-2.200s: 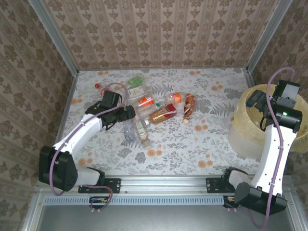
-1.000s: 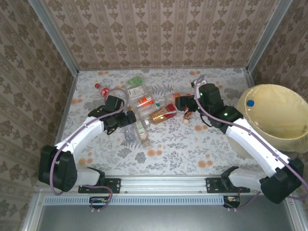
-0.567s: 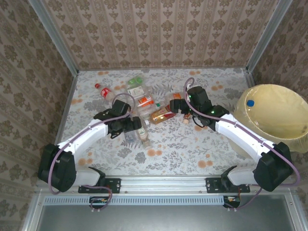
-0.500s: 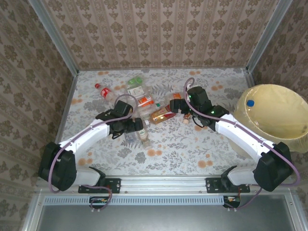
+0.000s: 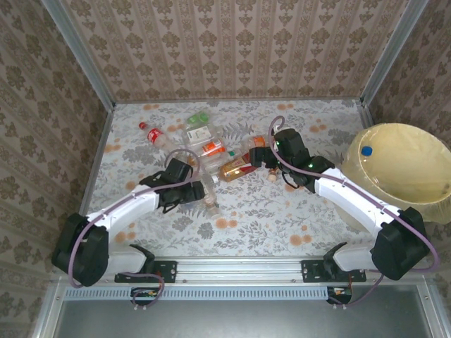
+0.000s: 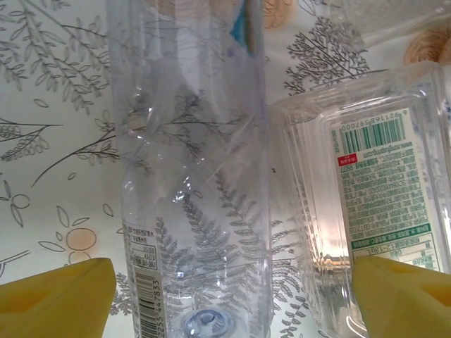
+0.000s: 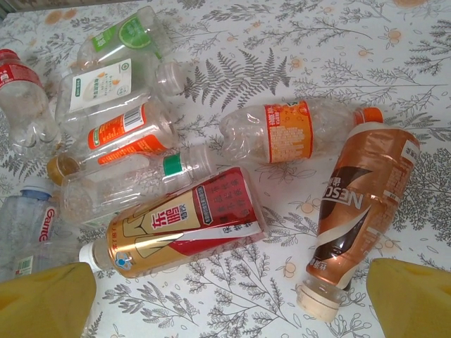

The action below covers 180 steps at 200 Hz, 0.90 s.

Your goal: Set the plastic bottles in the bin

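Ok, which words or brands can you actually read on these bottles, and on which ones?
"NESCAFÉ": brown-labelled bottle.
Red word starting with "G": clear bottle at the left edge; the rest is unclear.
Large Chinese characters: red and gold bottle; I can't read them reliably.
Barcode digits and fine print: white-labelled bottle; too small to read.
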Each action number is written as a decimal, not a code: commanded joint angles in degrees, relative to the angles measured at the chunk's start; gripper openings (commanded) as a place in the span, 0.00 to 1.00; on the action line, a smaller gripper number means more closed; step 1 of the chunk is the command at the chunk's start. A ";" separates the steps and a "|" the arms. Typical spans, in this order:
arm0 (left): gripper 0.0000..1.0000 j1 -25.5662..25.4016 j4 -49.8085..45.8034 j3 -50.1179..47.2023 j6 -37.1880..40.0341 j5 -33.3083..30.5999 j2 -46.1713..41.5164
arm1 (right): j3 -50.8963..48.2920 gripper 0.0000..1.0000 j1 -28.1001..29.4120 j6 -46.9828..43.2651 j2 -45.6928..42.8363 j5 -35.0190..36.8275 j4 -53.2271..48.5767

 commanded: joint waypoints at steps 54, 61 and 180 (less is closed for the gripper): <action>0.94 5.96 10.32 -7.63 5.18 11.31 -5.75 | 0.43 1.00 0.39 1.32 1.36 1.44 -0.24; 1.00 7.28 12.04 -8.53 5.07 13.11 -6.72 | 0.64 1.00 0.39 1.38 1.55 1.44 -0.41; 0.74 3.89 5.88 -6.46 10.05 3.96 -0.15 | 2.80 1.00 0.74 0.93 3.40 1.28 -2.02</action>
